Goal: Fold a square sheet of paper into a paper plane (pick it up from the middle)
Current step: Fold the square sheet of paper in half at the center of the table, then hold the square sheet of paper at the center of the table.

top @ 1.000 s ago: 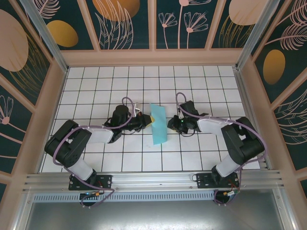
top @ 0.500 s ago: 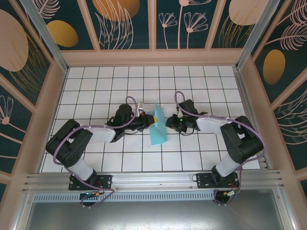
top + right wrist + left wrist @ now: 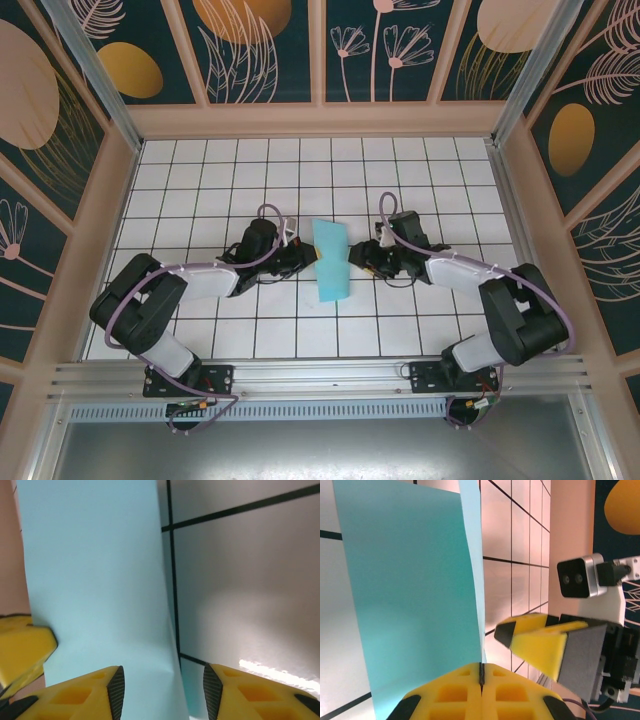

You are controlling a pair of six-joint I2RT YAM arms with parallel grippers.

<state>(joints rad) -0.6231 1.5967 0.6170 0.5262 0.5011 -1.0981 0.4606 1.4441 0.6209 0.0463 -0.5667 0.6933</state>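
The left gripper [image 3: 303, 258] had a flap raised half a second ago and now stays clenched on the left edge of the sheet of paper [image 3: 331, 262]. The sheet is still held up mid-table as a narrow strip. The right gripper [image 3: 358, 258] has moved up and back, jaws parted astride the right edge.

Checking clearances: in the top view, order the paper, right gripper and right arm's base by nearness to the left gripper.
1. paper, touching the left gripper
2. right gripper, across the paper
3. right arm's base, bottom right
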